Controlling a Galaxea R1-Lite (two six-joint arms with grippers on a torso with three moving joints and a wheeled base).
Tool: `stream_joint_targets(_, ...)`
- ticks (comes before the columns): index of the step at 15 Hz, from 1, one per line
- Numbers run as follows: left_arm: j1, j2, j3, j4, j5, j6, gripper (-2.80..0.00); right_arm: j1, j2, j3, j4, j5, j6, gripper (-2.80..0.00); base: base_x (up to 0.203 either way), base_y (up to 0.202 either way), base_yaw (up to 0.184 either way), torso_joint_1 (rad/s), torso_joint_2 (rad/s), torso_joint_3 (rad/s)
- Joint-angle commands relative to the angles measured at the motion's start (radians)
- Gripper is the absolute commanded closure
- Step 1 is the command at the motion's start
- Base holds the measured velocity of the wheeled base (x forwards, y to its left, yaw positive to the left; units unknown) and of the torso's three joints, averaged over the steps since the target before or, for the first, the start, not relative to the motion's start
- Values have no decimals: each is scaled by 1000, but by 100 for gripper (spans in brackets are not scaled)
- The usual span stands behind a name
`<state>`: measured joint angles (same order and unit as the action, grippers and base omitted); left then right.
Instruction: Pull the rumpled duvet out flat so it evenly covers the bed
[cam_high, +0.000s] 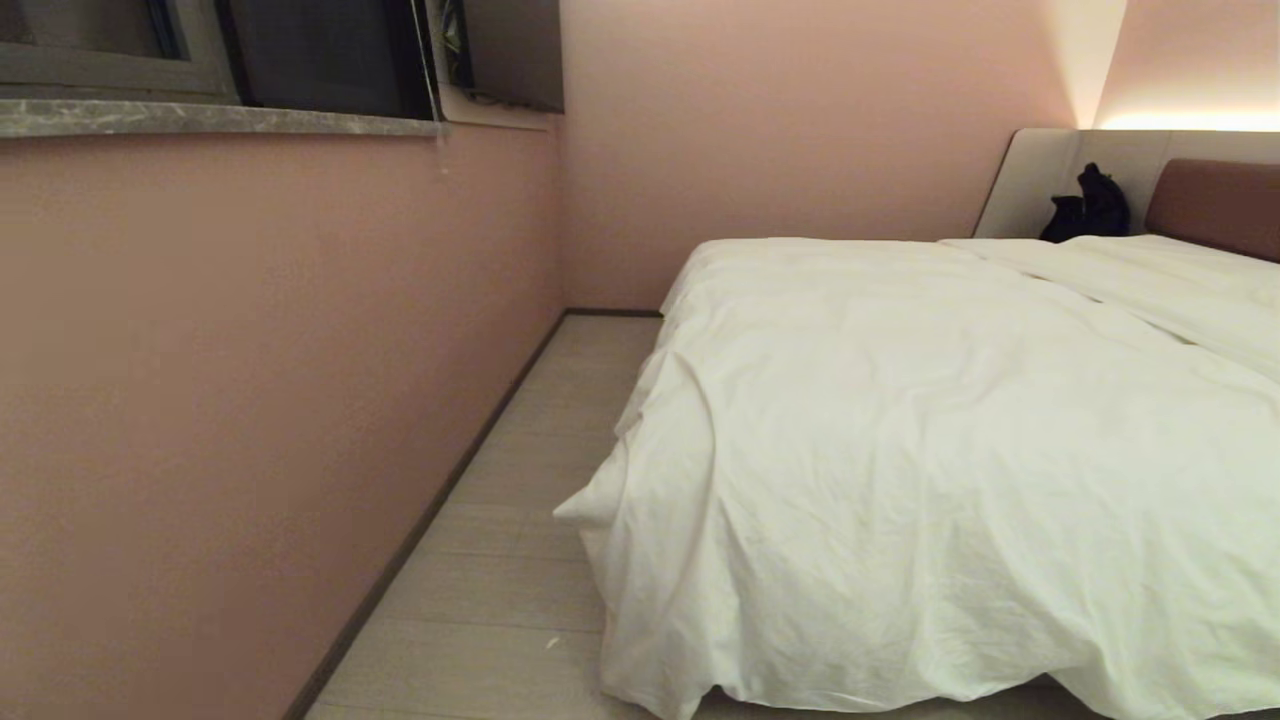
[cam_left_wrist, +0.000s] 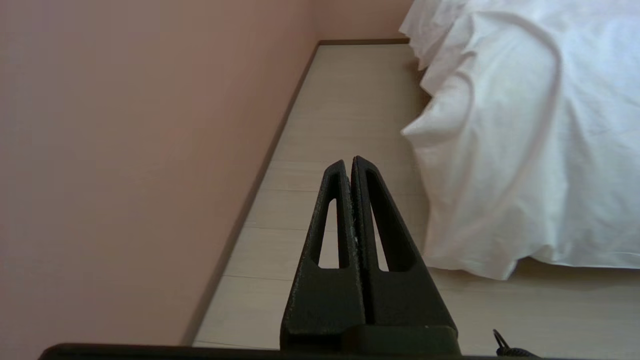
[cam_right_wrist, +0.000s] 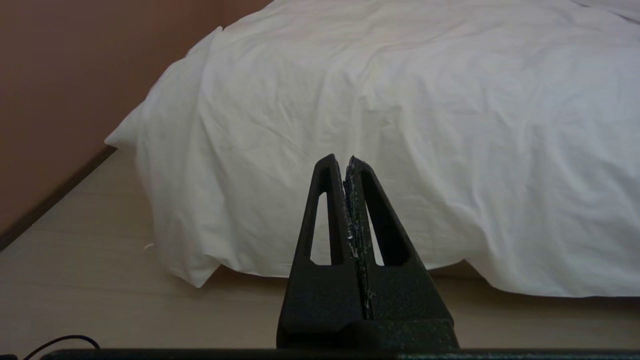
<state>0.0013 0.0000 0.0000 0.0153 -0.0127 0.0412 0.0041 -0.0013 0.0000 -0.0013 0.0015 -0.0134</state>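
A thick white duvet (cam_high: 920, 460) lies wrinkled over the bed, its near edge hanging almost to the floor and one corner (cam_high: 585, 508) sticking out toward the aisle. The brown headboard (cam_high: 1215, 205) of the bed shows at the far right. Neither arm appears in the head view. My left gripper (cam_left_wrist: 349, 160) is shut and empty, low over the floor beside the hanging duvet (cam_left_wrist: 520, 140). My right gripper (cam_right_wrist: 341, 159) is shut too, holding nothing, facing the duvet's hanging foot edge (cam_right_wrist: 380, 125) from a short way off.
A pink wall (cam_high: 250, 400) with a dark skirting board runs along the left, leaving a narrow strip of pale wood floor (cam_high: 520, 560) between it and the bed. A stone window sill (cam_high: 200, 118) juts out above. A dark object (cam_high: 1090, 205) sits at the bed's head.
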Motion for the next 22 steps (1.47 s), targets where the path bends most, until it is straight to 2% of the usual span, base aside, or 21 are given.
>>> stream_joint_targets(1,0,0,0,0,0,2,0,1,1,0,0,0,0,0,0,169,-4,2,6,-2)
stream_joint_targets(22,1,0,0,2,-1,6,0,1,1,0,0,0,0,0,0,8,0,1,0,0)
